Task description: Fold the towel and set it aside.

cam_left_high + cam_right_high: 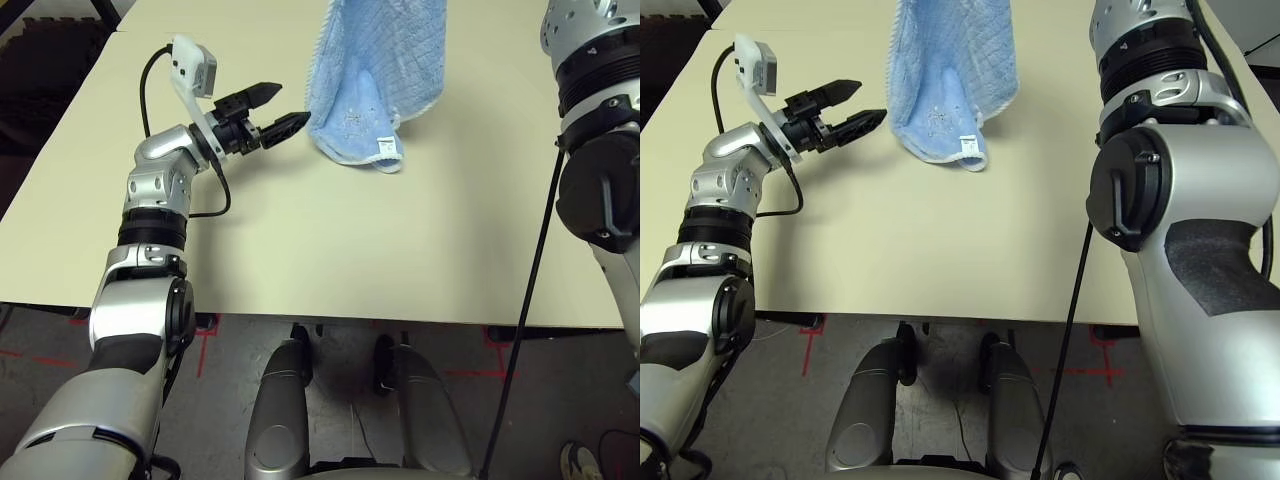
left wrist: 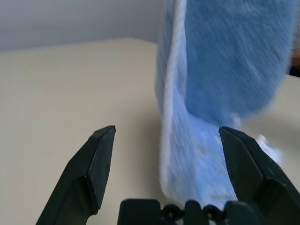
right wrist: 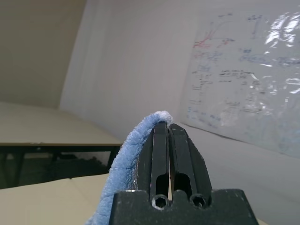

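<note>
Jaws of the left gripper point(image 1: 294, 102) stood wide open with nothing held between them; their 2 black fingers pointed toward about 2 o'clock, at the left side of the towel point(image 1: 405, 55). Whether the nearer tip touched the cloth, I could not tell. Jaws of the right gripper point(image 3: 169, 124) were shut on the towel, pinching a bit of its edge at the very tips, with the fluffy blue cloth draping down along 1 side of them.

The light-blue towel was at about 12 o'clock from the robot, over the far part of the pale counter point(image 1: 270, 240). It hung unfolded in loose folds, its lower end dropping to a rounded corner; whether that corner rested on the counter or hung just above it was hard to tell. The small white tag point(image 1: 387, 146) sat on the lower hem, at about 5 o'clock on the cloth, and a faint embroidered figure point(image 1: 354, 118) lay just toward 11 o'clock from it.

Beyond the right gripper were a pale wall carrying a glossy sheet point(image 3: 234, 79) of handwriting, and another table point(image 3: 51, 124). On the grey floor point(image 1: 240, 350), red tape marks point(image 1: 203, 348) showed, and a shoe point(image 1: 578, 462) stood toward 5 o'clock.
</note>
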You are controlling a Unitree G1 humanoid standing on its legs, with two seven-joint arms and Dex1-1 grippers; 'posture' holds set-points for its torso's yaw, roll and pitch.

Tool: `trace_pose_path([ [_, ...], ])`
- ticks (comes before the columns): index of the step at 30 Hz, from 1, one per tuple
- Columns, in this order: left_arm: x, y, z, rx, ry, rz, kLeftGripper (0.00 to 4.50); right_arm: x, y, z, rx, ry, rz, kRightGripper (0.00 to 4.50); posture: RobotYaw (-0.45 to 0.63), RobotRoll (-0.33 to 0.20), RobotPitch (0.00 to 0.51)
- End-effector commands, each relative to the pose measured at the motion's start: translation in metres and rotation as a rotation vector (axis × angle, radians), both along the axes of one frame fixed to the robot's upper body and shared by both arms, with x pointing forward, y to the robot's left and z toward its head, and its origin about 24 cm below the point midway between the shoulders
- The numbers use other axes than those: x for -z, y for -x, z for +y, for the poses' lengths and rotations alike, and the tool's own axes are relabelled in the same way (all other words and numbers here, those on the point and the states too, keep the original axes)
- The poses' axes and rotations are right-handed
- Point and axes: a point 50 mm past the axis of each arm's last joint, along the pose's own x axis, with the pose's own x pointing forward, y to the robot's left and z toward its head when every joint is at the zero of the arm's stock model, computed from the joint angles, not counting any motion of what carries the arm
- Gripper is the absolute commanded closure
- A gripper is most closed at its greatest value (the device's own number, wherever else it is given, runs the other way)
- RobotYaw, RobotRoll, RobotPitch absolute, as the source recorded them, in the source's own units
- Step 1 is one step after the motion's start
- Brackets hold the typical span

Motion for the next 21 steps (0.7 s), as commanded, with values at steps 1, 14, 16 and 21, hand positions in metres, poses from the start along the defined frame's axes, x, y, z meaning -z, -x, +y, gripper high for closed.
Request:
trace_pose_path([
  [1, -0.007, -0.004, -0.015, 0.014, -0.014, -0.038, 0.0, -0.005, 0.005, -0.002, -0.014, -0.002, -0.037, 4.48, 0.12, 0.0, 0.274],
  [14, 0.022, -0.005, -0.047, 0.253, -0.053, 0.128, 0.0, -0.024, 0.014, -0.029, 0.059, -0.054, -0.055, 4.48, 0.09, 0.0, 0.268],
  [16, 0.027, -0.005, -0.043, 0.258, -0.074, 0.151, 0.0, -0.025, 0.014, -0.032, 0.068, -0.058, -0.057, 4.48, 0.09, 0.0, 0.266],
  [21, 0.049, 0.003, -0.028, 0.349, -0.191, 0.259, 0.0, -0.025, 0.014, -0.039, 0.095, -0.069, -0.044, 4.48, 0.09, 0.0, 0.264],
])
